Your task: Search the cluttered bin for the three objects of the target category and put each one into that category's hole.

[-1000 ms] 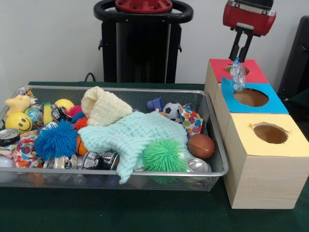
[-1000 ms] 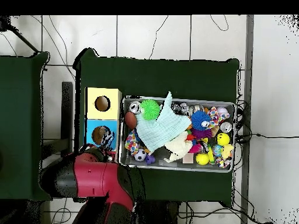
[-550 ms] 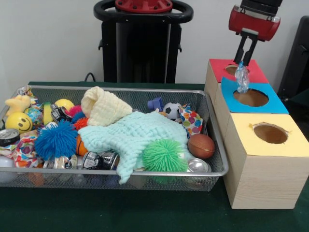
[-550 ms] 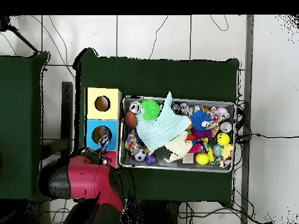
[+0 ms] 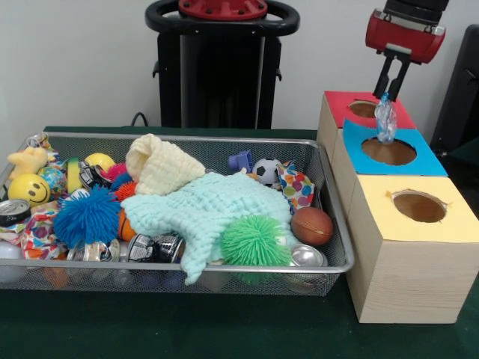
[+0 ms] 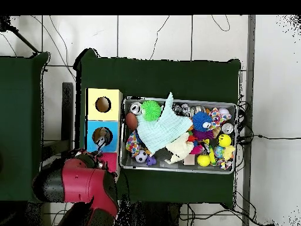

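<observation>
My gripper (image 5: 388, 94) hangs from the red arm head at the top right, shut on a crumpled clear plastic bottle (image 5: 385, 121). The bottle dangles upright over the far rim of the blue box's hole (image 5: 389, 151), just in front of the red box (image 5: 364, 109). In the overhead view the bottle (image 6: 101, 141) shows over the blue box (image 6: 92, 130), with the red arm (image 6: 82, 182) below it. The wire mesh bin (image 5: 87, 278) holds a mint knit cloth (image 5: 217, 203), a cream cloth (image 5: 159, 164), spiky balls, cans and small toys.
A yellow box (image 5: 419, 224) with a round hole stands nearest, in line with the blue and red ones, right beside the bin. A brown ball (image 5: 311, 224), a green spiky ball (image 5: 254, 241) and a silver can (image 5: 305, 257) lie by the bin's right front corner.
The gripper has moved right and slightly down with the bottle, a short way along the far edge of the blue box's hole. The bin's contents are unmoved.
</observation>
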